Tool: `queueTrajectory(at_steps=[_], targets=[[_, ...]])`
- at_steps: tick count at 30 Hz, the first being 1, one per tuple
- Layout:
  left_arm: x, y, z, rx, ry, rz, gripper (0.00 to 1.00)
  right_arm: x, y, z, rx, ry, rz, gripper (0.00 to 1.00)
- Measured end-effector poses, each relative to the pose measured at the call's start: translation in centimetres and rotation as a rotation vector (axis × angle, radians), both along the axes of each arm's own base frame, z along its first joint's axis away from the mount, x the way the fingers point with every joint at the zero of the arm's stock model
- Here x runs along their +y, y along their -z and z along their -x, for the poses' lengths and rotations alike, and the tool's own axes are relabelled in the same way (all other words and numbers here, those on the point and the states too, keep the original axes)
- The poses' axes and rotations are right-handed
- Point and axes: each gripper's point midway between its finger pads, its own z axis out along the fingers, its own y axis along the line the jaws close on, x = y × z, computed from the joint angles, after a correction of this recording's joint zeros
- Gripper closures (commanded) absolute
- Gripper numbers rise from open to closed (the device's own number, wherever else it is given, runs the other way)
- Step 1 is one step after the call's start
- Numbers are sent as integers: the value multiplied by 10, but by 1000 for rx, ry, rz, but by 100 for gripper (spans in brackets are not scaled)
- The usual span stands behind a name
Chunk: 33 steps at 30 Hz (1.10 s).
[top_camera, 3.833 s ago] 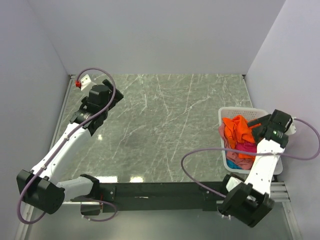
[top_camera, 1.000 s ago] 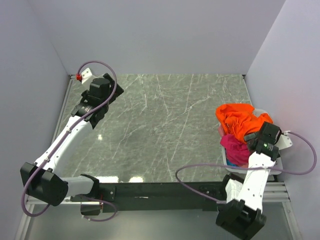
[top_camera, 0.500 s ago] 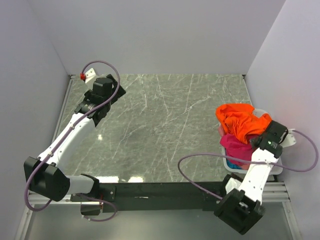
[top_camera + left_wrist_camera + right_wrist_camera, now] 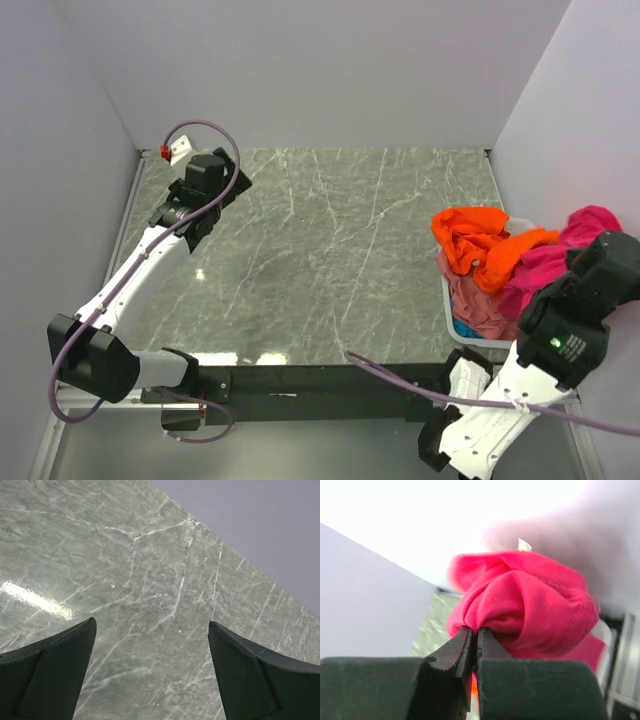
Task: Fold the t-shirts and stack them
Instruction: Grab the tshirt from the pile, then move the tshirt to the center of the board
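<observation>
Top external view puts the job at its very start: no shirt lies flat, folded or stacked on the table (image 4: pixel 320 240). The right gripper (image 4: pixel 474 635) pinches its fingers tight on a bunch of the crimson-magenta t-shirt (image 4: pixel 560 255), held above the white basket (image 4: pixel 478 342) at the table's right edge. The orange t-shirt (image 4: pixel 480 245) drapes over the basket's far rim; the pink-red t-shirt (image 4: pixel 475 305) and teal-blue t-shirt (image 4: pixel 465 328) sit inside. The left gripper (image 4: pixel 151 624) hangs wide open, holding nothing. Count: four t-shirts, one basket, two grippers; every fold appears left to do
</observation>
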Motion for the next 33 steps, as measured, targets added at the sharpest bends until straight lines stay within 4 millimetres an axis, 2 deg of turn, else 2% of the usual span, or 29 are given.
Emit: queueTrajectory(at_steps=[5,9,13,16,18,21,23,27,31,33], targets=[[0,0,0,0,-1,0,1,11,-77,9,-98,-29,103,100],[1,0,0,0,-2,-1,0,31,-116,-11,-174,-190,148,100],[3,-4,1,-8,-6,3,1,68,-167,-59,-300,-518,199,100],[5,-6,2,-11,-11,7,1,102,-186,-106,-364,-811,191,100],[6,-9,3,-14,-17,12,1,131,-190,-137,-374,-980,166,100],[9,-9,7,-8,-28,23,1,186,-197,-188,-400,-1220,149,100],[11,-8,11,3,-40,36,1,216,-191,-220,-399,-1315,136,100],[16,-8,26,23,-61,68,1,299,-148,-286,-331,-1498,72,100],[24,2,55,52,-76,92,1,380,-101,-315,-260,-1647,14,100],[31,8,69,72,-97,90,0,406,-86,-318,-243,-1699,-18,100]])
